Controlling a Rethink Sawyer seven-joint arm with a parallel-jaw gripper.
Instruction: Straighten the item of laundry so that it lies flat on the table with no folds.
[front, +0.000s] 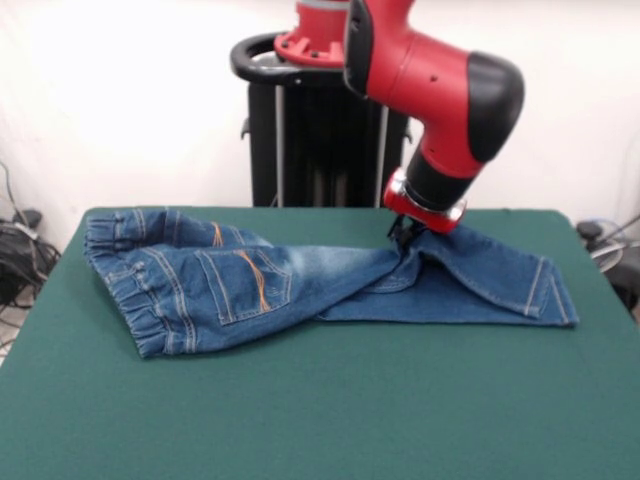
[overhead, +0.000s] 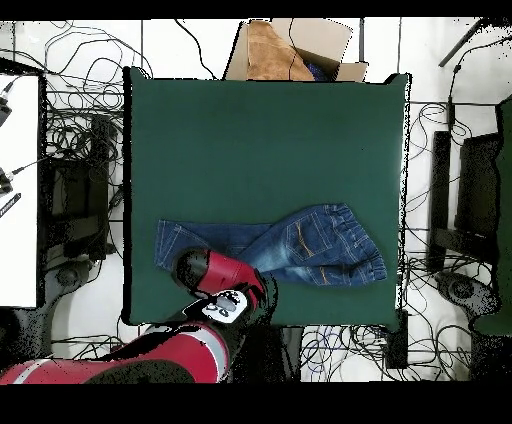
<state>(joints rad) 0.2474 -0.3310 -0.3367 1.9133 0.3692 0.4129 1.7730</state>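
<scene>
Green table (front: 320, 420) bearing seemingly rumpled jeans (front: 250, 285).

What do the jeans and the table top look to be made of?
Jeans: blue denim, going by the faded patches, orange stitching on the pockets and a gathered, likely elastic waistband. Table: the top looks like dark green felt or a similar matte cloth, flat with no shine; what lies under it cannot be told.

Open cardboard box (overhead: 290, 48) on the floor; tangled black cables (overhead: 80, 130) across white floor tiles; white wall (front: 120, 100) behind.
</scene>
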